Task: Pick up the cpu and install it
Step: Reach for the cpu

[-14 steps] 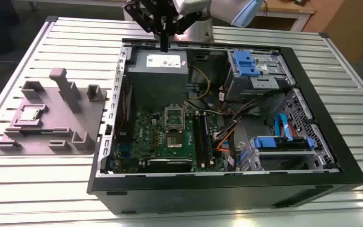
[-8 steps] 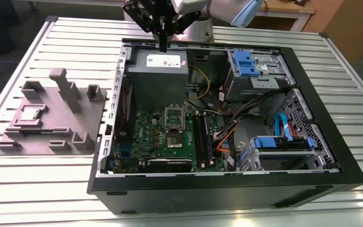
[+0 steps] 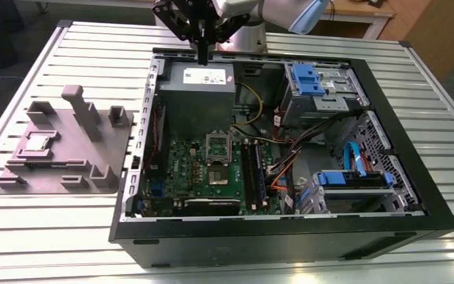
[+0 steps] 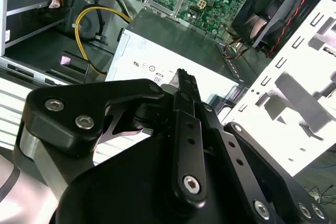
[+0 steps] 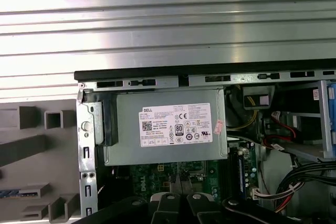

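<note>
The cpu (image 3: 39,142), a small pale square chip, lies flat in a recess of the grey holder block (image 3: 69,171) on the exterior view's left, outside the computer case. My gripper (image 3: 203,61) hangs shut and empty above the far edge of the case, over the grey power supply (image 3: 197,89), well away from the chip. Both wrist views show the black fingers pressed together (image 4: 184,80) (image 5: 178,196) with the labelled power supply (image 5: 168,129) below them. On the green motherboard (image 3: 187,171) the metal-framed socket (image 3: 215,174) sits uncovered.
The open black case (image 3: 290,236) holds blue drive cages (image 3: 315,83), a cable bundle (image 3: 306,142), black RAM slots (image 3: 252,168) and a fan (image 4: 273,14). Upright posts (image 3: 81,109) rise from the holder block. All of it rests on a slatted metal table (image 3: 54,236).
</note>
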You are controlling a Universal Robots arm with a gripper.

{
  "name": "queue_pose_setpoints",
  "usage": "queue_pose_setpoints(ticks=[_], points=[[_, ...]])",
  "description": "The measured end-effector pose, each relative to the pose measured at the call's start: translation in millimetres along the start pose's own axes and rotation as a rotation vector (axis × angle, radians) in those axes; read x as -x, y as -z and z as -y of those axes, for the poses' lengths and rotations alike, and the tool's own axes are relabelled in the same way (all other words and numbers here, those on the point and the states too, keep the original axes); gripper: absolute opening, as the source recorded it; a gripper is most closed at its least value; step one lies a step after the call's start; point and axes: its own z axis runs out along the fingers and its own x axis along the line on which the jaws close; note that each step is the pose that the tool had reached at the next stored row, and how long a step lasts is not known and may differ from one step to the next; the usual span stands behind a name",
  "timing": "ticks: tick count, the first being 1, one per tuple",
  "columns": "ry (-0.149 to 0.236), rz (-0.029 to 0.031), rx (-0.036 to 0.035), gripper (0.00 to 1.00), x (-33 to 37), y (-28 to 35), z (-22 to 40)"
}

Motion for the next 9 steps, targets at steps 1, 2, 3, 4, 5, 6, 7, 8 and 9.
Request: queue_pose_setpoints(ticks=[1, 2, 3, 4, 5, 6, 7, 8, 9], points=[[0.0, 0.0, 0.0, 0.1, -0.2, 0.0, 0.0], [0.0, 0.0, 0.0001, 0.1, -0.7, 0.0, 0.1], [0.0, 0.0, 0.0, 0.1, -1.1, 0.0, 0.1], [0.0, 0.0, 0.0001, 0.1, -1.4, 0.0, 0.1], [0.0, 0.0, 0.0, 0.1, -1.7, 0.0, 0.1], [0.0, 0.0, 0.0, 0.1, -1.9, 0.0, 0.1], [0.0, 0.0, 0.0, 0.1, -2.4, 0.0, 0.2], [0.0, 0.0, 0.0, 0.1, -2.7, 0.0, 0.2], [0.0, 0.0001, 0.0, 0.1, -2.8, -0.1, 0.2]])
